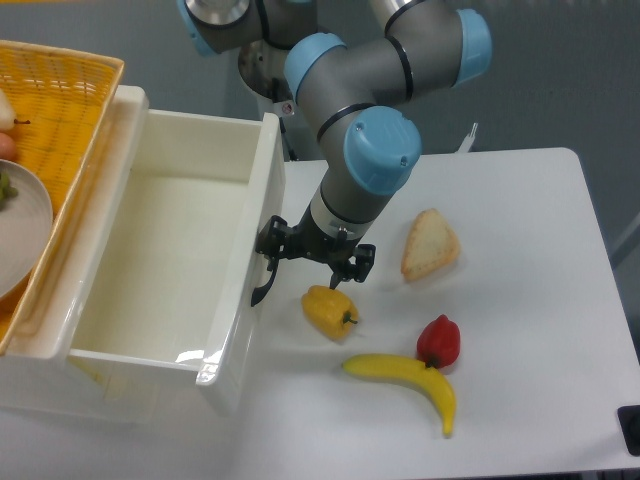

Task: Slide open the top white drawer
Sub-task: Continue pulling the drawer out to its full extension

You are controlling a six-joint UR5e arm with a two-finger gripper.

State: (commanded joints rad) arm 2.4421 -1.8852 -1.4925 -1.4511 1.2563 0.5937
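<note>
Camera: tool (314, 262) beside top white drawer (160, 270), no legible writing.

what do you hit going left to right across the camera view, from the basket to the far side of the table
yellow wicker basket → top white drawer, pulled open → its black handle → yellow pepper → bread slice. The red pepper and the banana overlap the others in left-right span, so they are left out.
</note>
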